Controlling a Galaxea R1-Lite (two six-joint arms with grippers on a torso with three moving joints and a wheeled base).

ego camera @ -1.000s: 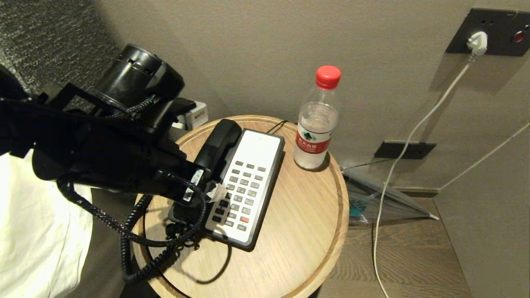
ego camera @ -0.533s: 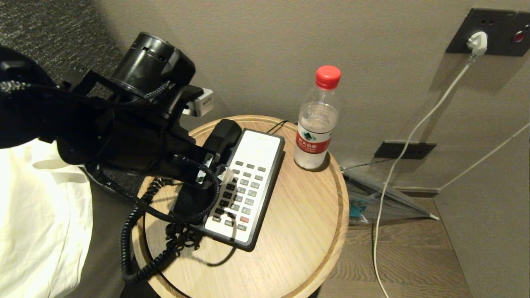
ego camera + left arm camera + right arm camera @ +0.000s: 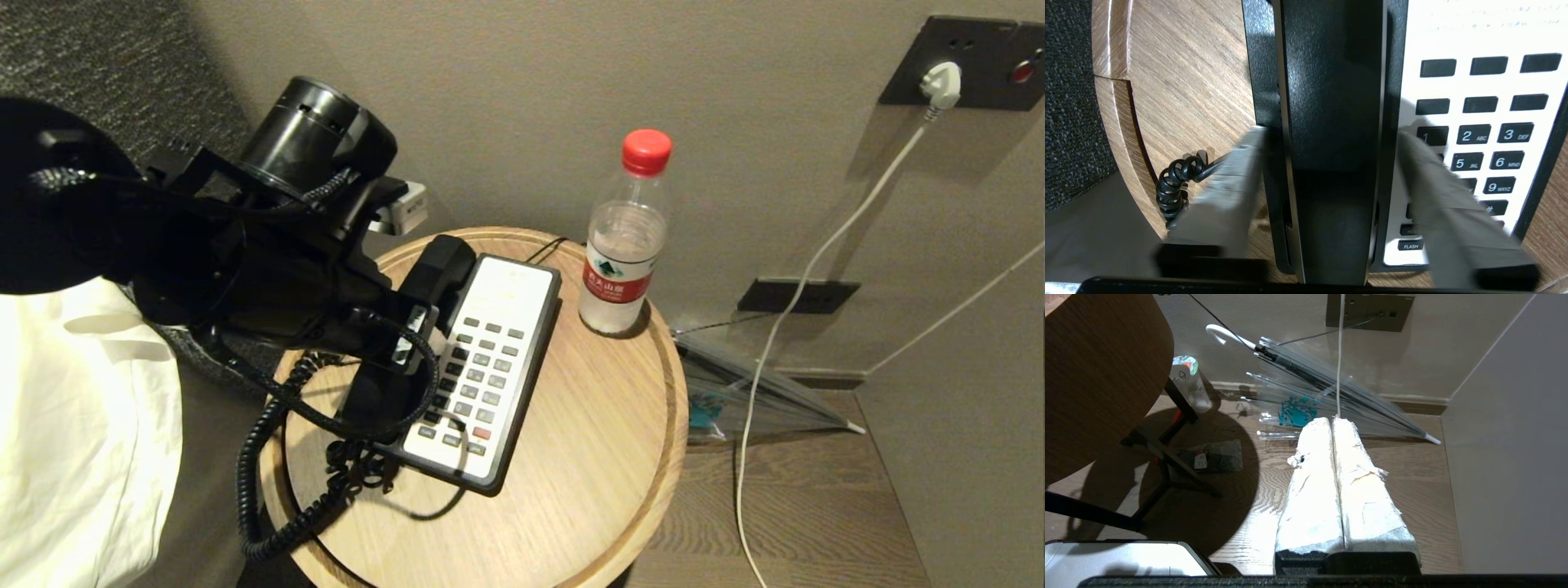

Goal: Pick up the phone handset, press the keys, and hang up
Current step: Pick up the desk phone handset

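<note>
- Head view: the phone handset (image 3: 433, 273) lies in the cradle on the left of the phone base (image 3: 482, 367) on the round counter (image 3: 588, 457), long axis running toward the wall. The left arm hides its near end.
- Left wrist view: the left pincer (image 3: 1327, 134) straddles the handset, fingers (image 3: 1229, 183) apart beside its flanks; contact unclear.
- Right wrist view: the right pincer (image 3: 1333, 424) hangs over the floor, fingers together.

Dim warm light, hard shadows, motion-blurred tool fingers (image 3: 1229, 192).

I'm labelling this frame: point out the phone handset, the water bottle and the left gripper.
phone handset (image 3: 1331, 102), left wrist view, on its back.
water bottle (image 3: 618, 282), head view, on its red label.
left gripper (image 3: 1329, 136), left wrist view, midway between fingertips.
</note>
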